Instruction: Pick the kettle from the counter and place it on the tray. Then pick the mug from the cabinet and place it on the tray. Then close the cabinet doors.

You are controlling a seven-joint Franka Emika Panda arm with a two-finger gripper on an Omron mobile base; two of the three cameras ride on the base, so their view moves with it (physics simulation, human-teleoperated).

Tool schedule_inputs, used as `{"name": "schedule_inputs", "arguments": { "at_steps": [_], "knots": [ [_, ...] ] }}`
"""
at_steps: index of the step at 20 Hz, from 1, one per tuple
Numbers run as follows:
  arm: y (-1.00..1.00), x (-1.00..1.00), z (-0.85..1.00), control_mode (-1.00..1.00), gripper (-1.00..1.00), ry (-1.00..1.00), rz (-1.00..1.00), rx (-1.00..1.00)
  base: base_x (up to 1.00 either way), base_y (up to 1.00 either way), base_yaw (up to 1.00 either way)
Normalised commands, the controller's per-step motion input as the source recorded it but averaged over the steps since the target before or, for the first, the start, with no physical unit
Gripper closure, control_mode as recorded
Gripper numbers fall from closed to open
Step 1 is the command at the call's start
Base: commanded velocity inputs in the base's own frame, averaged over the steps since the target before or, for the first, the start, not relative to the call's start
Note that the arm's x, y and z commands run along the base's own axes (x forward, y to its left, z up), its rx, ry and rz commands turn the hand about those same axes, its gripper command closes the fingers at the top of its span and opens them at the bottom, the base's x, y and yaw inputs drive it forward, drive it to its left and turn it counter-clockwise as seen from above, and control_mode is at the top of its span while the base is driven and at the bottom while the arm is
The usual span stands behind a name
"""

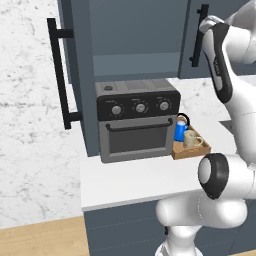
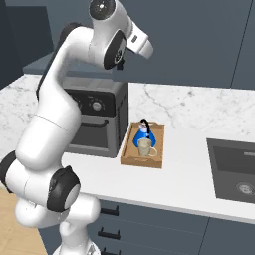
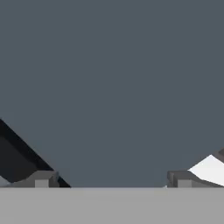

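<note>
The blue kettle (image 1: 180,130) (image 2: 141,133) and the beige mug (image 1: 191,139) (image 2: 145,147) both stand on the small wooden tray (image 1: 198,151) (image 2: 142,162), just right of the oven on the white counter (image 1: 135,182). The wall cabinet (image 1: 135,30) shows its inner shelf. Its left door (image 1: 80,75) swings wide open, black bar handle outward. The right door (image 1: 187,45) stands near my raised hand. My gripper (image 3: 113,179) is open, fingertips (image 3: 41,179) wide apart and nothing between them, close to a flat slate-blue panel (image 3: 113,87).
A black-and-grey toaster oven (image 1: 137,122) (image 2: 94,119) sits under the cabinet, left of the tray. A sink (image 2: 234,169) is sunk into the counter at the right. My forearm (image 1: 220,60) rises beside the right door's handle (image 1: 200,35).
</note>
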Motion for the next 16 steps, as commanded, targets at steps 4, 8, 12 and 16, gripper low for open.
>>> {"name": "schedule_inputs", "arguments": {
  "at_steps": [4,8,12,16],
  "knots": [
    [0.22,-0.16,-0.08,-1.0,-1.0,0.1,0.0,-0.14,0.0,0.0,0.0],
    [0.17,-0.05,-0.03,-1.0,-1.0,0.0,0.0,-0.11,0.0,0.0,0.0],
    [0.2,-0.33,-0.03,-1.0,-1.0,0.0,0.01,-0.08,0.0,0.0,0.0],
    [0.24,-0.64,-0.04,-1.0,-1.0,0.0,0.06,-0.04,0.0,0.0,0.0]
  ]
}}
